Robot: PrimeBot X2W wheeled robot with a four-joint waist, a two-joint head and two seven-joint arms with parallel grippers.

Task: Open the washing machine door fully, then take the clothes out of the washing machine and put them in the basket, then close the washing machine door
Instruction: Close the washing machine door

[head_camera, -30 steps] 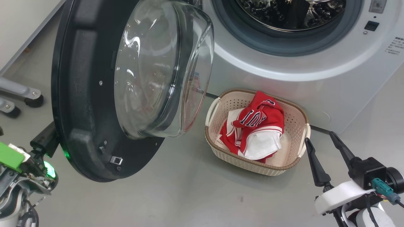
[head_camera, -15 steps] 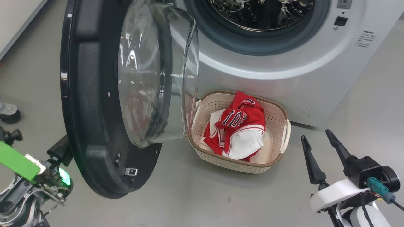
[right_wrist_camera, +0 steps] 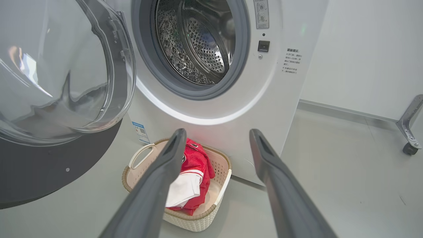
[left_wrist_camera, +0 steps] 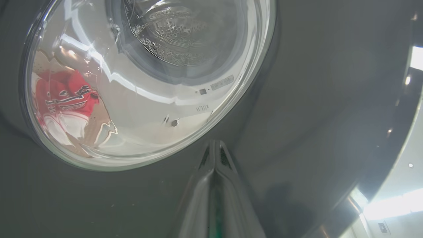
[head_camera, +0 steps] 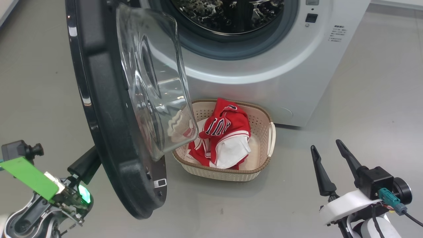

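Observation:
The white washing machine point(head_camera: 264, 66) stands with its steel drum point(right_wrist_camera: 198, 43) showing bare. The black washing machine door point(head_camera: 105, 115) hangs partly swung, and its glass bowl point(head_camera: 152, 82) overlaps the left end of the basket point(head_camera: 228, 173). Red and white clothes point(head_camera: 221, 138) lie piled in the cream basket point(right_wrist_camera: 218, 185) on the floor before the machine. My left gripper point(left_wrist_camera: 214, 145) is shut, its tips at the door's glossy outer face, touching or nearly so. My right gripper point(head_camera: 325, 148) stands open and holds nothing, right of the basket and apart from it.
Grey floor point(head_camera: 363, 109) spreads around the machine, widest to the right. In the right wrist view a white wall point(right_wrist_camera: 363, 49) runs behind, a metal leg on a castor point(right_wrist_camera: 409, 132) stands at far right, and a blue label sticker point(right_wrist_camera: 140, 127) marks the machine's front.
The head view has shifted. The door has swung round toward the machine, its bowl now over the basket's left end, with my left arm following behind it. The right gripper stays open.

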